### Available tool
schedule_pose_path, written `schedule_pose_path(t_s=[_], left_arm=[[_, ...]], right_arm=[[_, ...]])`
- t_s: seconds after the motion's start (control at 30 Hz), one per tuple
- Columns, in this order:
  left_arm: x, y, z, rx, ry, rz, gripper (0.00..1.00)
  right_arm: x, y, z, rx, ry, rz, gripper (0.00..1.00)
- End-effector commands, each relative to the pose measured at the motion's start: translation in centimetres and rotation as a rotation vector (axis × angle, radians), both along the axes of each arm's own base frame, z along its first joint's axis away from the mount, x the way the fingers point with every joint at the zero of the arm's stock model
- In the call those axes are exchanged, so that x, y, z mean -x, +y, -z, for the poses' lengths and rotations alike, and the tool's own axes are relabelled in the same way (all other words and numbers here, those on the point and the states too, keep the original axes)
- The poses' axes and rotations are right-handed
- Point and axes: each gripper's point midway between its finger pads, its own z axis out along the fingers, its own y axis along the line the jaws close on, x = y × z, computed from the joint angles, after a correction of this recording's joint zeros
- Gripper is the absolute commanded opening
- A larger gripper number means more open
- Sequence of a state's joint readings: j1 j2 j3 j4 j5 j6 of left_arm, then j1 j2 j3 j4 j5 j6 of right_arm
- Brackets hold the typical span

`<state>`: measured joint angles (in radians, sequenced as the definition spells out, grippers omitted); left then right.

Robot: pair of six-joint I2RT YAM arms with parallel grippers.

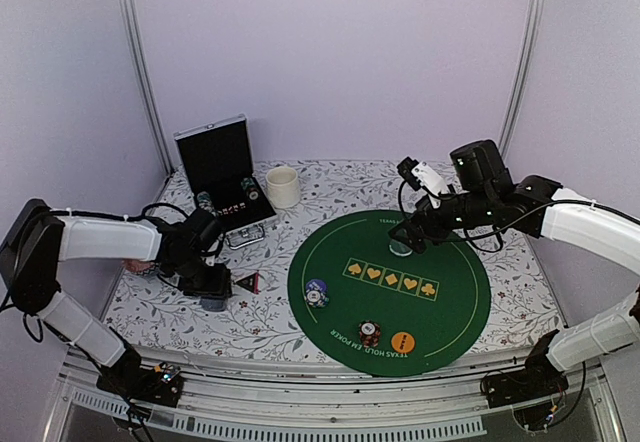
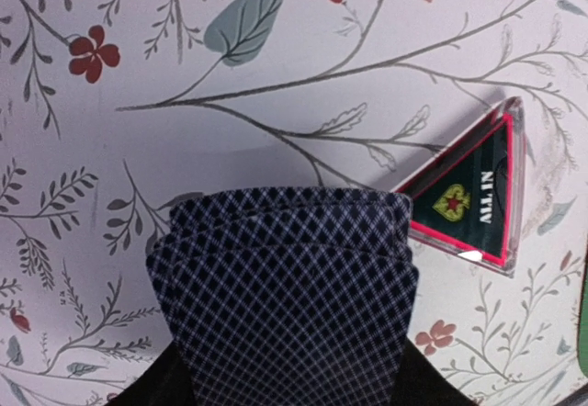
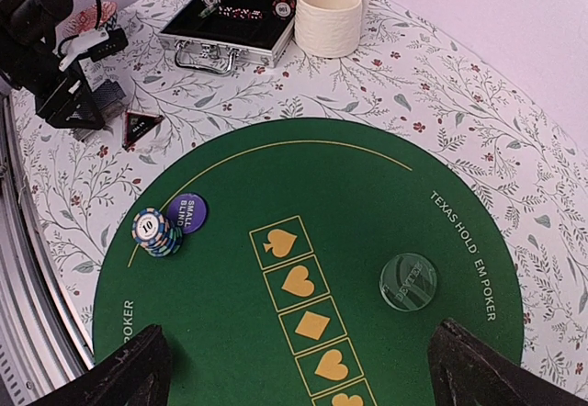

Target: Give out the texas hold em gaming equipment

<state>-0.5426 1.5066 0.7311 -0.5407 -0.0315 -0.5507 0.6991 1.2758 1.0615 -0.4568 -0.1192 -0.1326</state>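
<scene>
holding fanned playing cards (image 2: 285,287) in the clamped left gripper (image 1: 213,288) by the triangular token (image 2: 464,199), hovering the right gripper (image 3: 308,362) open over the green mat (image 3: 367,176); blue-white chips (image 3: 152,231), orange disc (image 1: 403,342) seemingly placed, cards undealt

Dark blue diamond-patterned playing cards (image 2: 285,296) fan across the left fingers, hiding them, and run off the wrist picture's bottom edge. The right fingers (image 3: 138,374) show only as two dark tips cut by their own view's bottom edge, like the yellow suit row (image 3: 308,323) on the round green felt mat (image 3: 367,176). At the desk's (image 1: 170,317) far left corner, the silver-edged black case (image 3: 220,46) loses its lid to that view's top edge.
</scene>
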Motion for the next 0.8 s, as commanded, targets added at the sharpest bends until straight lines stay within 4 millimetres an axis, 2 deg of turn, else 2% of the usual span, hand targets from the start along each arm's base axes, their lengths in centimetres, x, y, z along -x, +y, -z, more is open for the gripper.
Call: schedule_pose_path(t_s=[0.0, 0.07, 0.13, 0.27, 0.33, 0.43, 0.5, 0.53, 0.67, 0.77], left_arm=[[5.5, 0.3, 3.5, -0.028, 0.221, 0.043, 0.53], [5.4, 0.1, 3.0, -0.031, 0.208, 0.060, 0.49], [4.6, -0.3, 1.7, -0.042, 0.164, 0.083, 0.48], [2.2, -1.7, -2.6, -0.027, 0.042, 0.150, 0.48], [1.2, -3.0, -5.2, -0.020, -0.024, 0.215, 0.48], [0.3, -6.6, -9.5, 0.067, -0.134, 0.353, 0.46], [0.0, -8.2, -12.0, 0.037, -0.206, 0.455, 0.46], [0.0, -9.1, -13.0, 0.024, -0.230, 0.504, 0.46], [0.6, -12.0, -15.4, -0.055, -0.302, 0.706, 0.46], [0.5, -13.5, -16.5, -0.111, -0.359, 0.801, 0.45]], right_arm=[[0.1, 0.0, -2.5, -0.041, -0.046, -0.010, 0.99], [0.2, 0.1, -2.7, -0.049, -0.046, -0.016, 0.99], [0.2, 0.4, -3.0, -0.066, -0.040, -0.022, 0.99], [0.0, 1.4, -3.3, -0.107, 0.009, -0.032, 0.99], [-0.3, 2.1, -3.6, -0.153, 0.053, -0.036, 0.99], [-0.6, 3.7, -5.0, -0.288, 0.135, -0.074, 0.99], [-0.6, 4.7, -4.9, -0.336, 0.190, -0.096, 0.99], [-1.1, 5.2, -5.8, -0.362, 0.196, -0.095, 0.99], [-2.5, 7.4, -5.5, -0.412, 0.276, -0.108, 0.99], [-1.7, 10.1, -5.7, -0.503, 0.373, -0.204, 0.99]])
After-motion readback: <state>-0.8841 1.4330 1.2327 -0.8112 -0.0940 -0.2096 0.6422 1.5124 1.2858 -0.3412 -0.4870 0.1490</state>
